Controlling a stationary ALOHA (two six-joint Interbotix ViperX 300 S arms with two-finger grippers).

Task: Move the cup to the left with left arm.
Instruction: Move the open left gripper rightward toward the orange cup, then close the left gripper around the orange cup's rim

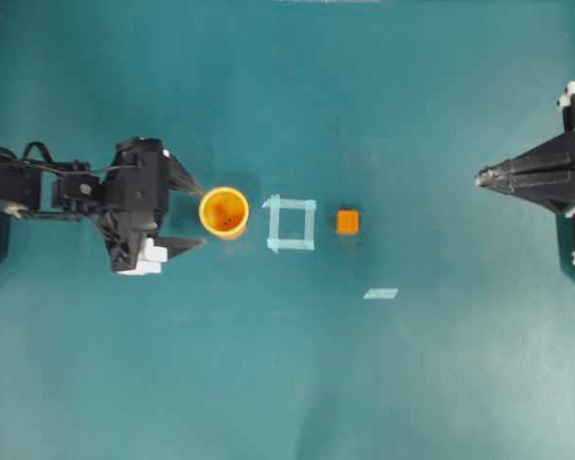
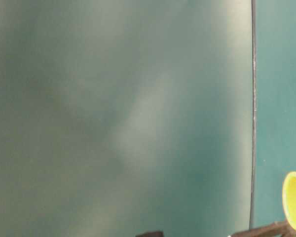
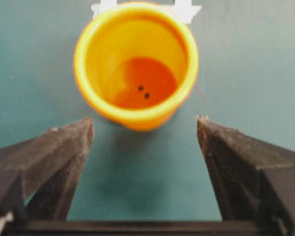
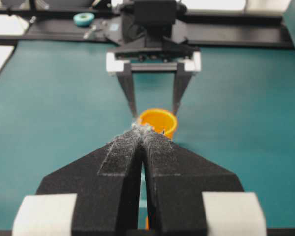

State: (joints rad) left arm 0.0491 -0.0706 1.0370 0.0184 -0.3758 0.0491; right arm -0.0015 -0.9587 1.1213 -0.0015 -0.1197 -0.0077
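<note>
Two black fingers of the left gripper (image 1: 194, 215) stand spread apart just short of the small round orange-yellow plastic cup (image 1: 223, 212) beside the pale tape square (image 1: 291, 223), seemingly lined up to straddle it, while the right gripper (image 1: 486, 177) rests pinched together far off.

We see even, soft light from above in the overhead view, with faint shadows on the teal worktop (image 1: 287, 383) and slight graininess. The table-level view is mostly a hazy, washed-out blur. In the left wrist view the cup (image 3: 136, 64) looks soft, its shadow falling toward the camera. In the right wrist view, bright glare burns out the far corners.
</note>
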